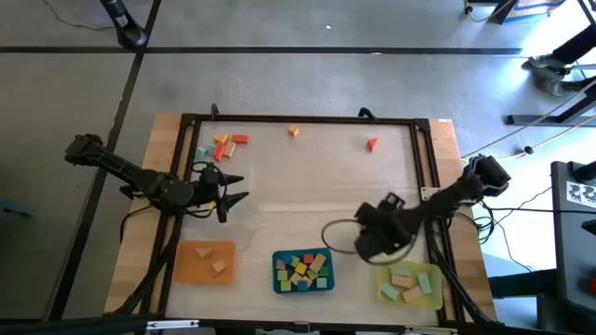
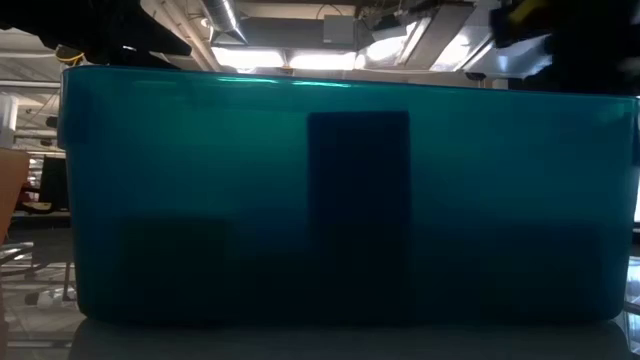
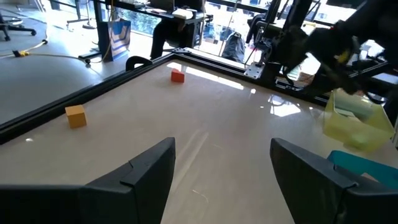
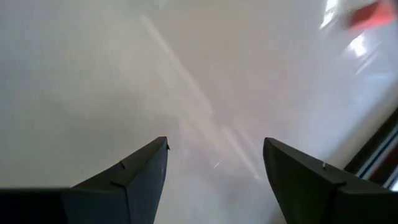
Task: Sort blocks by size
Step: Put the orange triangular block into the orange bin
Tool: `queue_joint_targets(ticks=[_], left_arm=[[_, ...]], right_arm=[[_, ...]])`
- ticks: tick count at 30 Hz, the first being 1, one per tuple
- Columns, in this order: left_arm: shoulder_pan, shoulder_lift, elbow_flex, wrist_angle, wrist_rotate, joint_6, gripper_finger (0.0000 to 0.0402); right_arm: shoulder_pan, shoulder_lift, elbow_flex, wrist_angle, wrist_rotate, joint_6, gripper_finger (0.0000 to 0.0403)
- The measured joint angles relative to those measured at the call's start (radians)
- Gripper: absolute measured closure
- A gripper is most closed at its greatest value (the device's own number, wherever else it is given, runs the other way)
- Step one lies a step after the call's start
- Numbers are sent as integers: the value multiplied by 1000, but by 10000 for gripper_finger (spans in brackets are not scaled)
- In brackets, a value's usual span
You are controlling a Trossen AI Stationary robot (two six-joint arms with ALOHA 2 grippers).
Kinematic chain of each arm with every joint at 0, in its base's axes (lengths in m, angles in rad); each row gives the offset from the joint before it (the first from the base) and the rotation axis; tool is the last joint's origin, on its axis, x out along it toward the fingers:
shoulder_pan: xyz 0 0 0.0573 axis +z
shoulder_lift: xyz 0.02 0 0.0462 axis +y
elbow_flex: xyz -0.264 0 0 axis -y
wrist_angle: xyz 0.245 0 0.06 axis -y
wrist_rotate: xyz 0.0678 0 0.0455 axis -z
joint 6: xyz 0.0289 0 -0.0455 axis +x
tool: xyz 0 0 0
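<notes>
While both claws stand spread and empty, the main risk is a clumsy approach to the loose blocks still waiting at the far side of the counter [image 1: 307, 177]: a lone red block [image 1: 372, 143] and a lone orange block [image 1: 293, 131] sit well apart from each other, and a small cluster of blocks [image 1: 223, 145] in orange, red and mint lies near the far left corner. Those pieces are packed close, so fingers coming down among them could nudge a neighbour away or pinch two at once, and a small wedge-shaped piece could slip out sideways. The right claw [image 4: 214, 165] hovers over bare counter just beside the yellow tray [image 1: 410, 285], holding nothing; the left claw [image 3: 221, 165] also gapes wide, near the left edge and facing across the counter. Sorted blocks already lie in the orange tray [image 1: 205, 261], the teal tray [image 1: 303, 271] and the yellow tray along the near side. A misjudged size is another hazard, since the loose pieces look small and much alike from above.
</notes>
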Motion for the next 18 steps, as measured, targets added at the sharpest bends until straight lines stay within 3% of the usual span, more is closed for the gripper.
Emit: queue_joint_targets(ticks=[5,12,18], left_arm=[[0,0,0,0,0,4,151],[31,0,0,7,0,-17,151],[41,0,0,7,0,-20,151]], right_arm=[[-132,0,0,8,101,-141,141],[-349,-1,-57,181,116,-396,141],[-552,-1,-177,361,120,-489,141]])
